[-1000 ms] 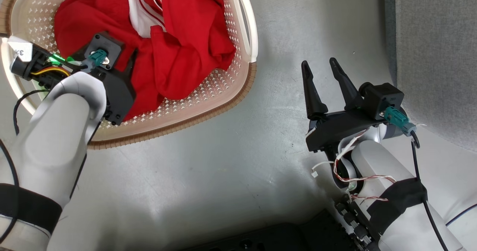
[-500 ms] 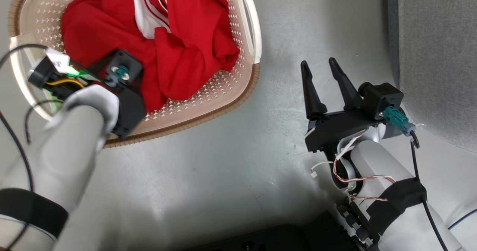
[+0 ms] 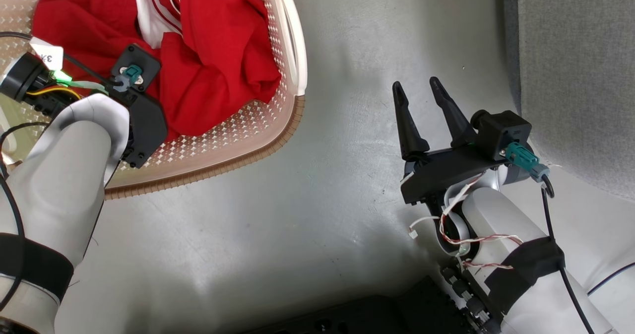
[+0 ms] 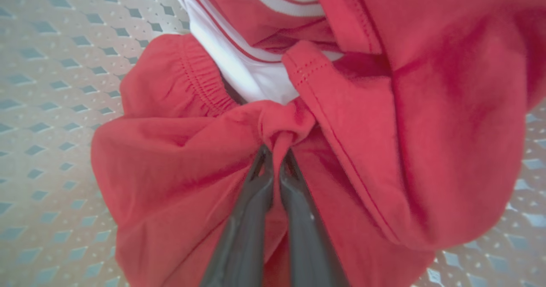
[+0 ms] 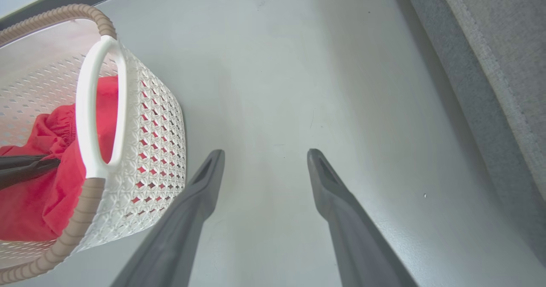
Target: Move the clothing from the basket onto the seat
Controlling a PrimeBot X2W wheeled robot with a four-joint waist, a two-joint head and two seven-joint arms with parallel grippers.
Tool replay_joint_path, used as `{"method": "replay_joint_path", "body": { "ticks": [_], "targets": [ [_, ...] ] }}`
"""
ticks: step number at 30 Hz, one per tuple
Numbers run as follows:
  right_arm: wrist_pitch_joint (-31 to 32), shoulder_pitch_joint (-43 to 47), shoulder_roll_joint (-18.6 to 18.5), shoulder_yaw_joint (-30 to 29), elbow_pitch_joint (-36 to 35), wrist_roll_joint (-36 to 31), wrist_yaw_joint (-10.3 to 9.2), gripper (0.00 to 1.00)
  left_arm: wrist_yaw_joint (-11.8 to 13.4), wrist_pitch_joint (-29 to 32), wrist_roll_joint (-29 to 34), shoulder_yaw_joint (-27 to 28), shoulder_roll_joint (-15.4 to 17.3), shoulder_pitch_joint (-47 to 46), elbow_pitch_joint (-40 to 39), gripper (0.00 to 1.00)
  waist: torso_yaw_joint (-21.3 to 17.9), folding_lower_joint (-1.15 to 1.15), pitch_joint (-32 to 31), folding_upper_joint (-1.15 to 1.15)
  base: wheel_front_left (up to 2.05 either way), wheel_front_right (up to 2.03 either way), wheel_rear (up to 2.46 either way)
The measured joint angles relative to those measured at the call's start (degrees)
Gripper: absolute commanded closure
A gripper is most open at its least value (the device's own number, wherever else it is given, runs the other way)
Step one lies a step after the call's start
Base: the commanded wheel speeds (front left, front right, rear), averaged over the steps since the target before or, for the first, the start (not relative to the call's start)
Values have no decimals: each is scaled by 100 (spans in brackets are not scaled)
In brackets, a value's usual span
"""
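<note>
The clothing (image 3: 213, 61), bright red with white trim, lies heaped in the cream perforated basket (image 3: 278, 130) at the upper left of the head view. In the left wrist view my left gripper (image 4: 275, 152) is shut on a bunched fold of the clothing (image 4: 384, 129) inside the basket (image 4: 51, 86). Its fingers are hidden under the wrist in the head view. My right gripper (image 3: 414, 82) hangs open over bare floor between the basket and the grey seat (image 3: 575, 76). The right wrist view shows that gripper (image 5: 265, 152) holding nothing, with the basket (image 5: 158, 120) to its left and the seat (image 5: 503, 44) to its right.
Smooth grey floor (image 3: 322, 185) stretches between basket and seat. The robot's dark base (image 3: 372, 316) lies along the bottom edge of the head view. The basket's white handle (image 5: 100, 108) faces the right gripper.
The basket itself has shifted and now sits farther left. The left wrist has wavered over the basket, ending slightly nearer its middle. The right arm has kept its pose.
</note>
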Motion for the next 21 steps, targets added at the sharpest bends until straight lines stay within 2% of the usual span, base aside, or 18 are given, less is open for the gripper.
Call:
{"method": "replay_joint_path", "body": {
  "ticks": [8, 21],
  "targets": [
    [0, -9, -2, -103, 86, -3, 0, 0, -43, -227, -24, 10, -127, 0, 157, 100, 22, 0, -65, 0, 0, 0, 0],
    [0, -25, 4, -265, 285, -64, 0, 0, -91, -933, -327, 66, -503, 202, 237, 100, 136, 0, -438, 0, 0, 0, 0]
  ]
}}
